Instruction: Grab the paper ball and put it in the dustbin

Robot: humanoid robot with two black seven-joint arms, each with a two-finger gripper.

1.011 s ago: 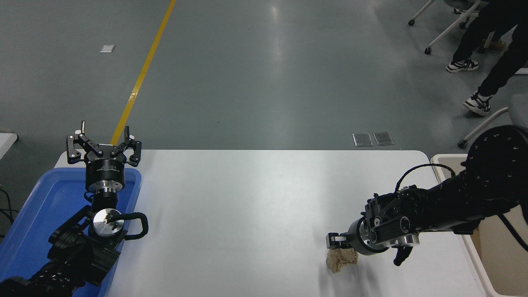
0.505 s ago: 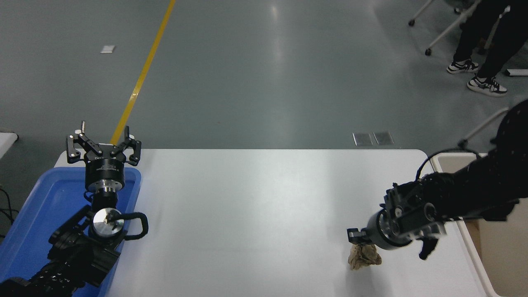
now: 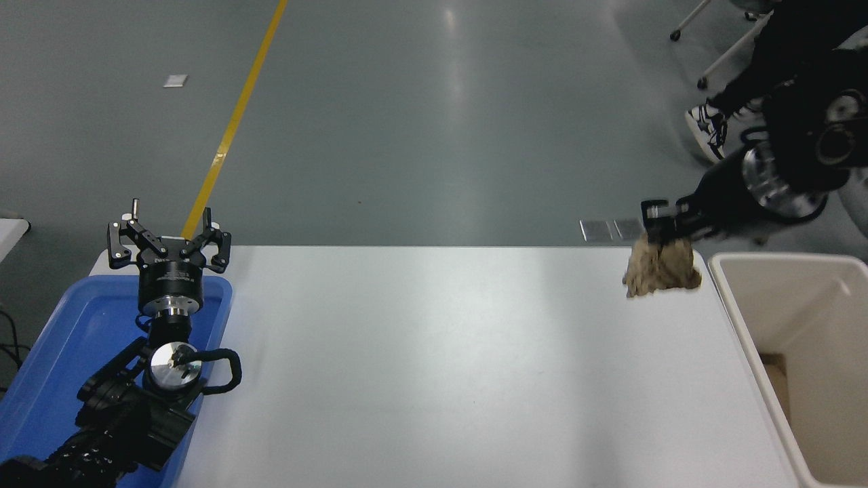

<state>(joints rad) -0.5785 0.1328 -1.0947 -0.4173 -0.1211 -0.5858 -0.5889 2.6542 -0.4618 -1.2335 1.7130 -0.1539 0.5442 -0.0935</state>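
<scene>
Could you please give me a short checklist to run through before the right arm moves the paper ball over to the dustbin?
1. Grip: the right gripper is shut on the paper ball, which hangs below it. Ok.
2. Lift: the ball looks clear of the table. Ok.
3. Position: the ball is left of the dustbin rim, not yet over the opening. Not ok.
4. Bin opening: unobstructed, something brown lies at the bottom. Ok.
5. Grip firmness: only the ball's top is pinched. Cannot tell.
6. Left gripper: parked open over the blue tray, out of the way. Ok.
</scene>
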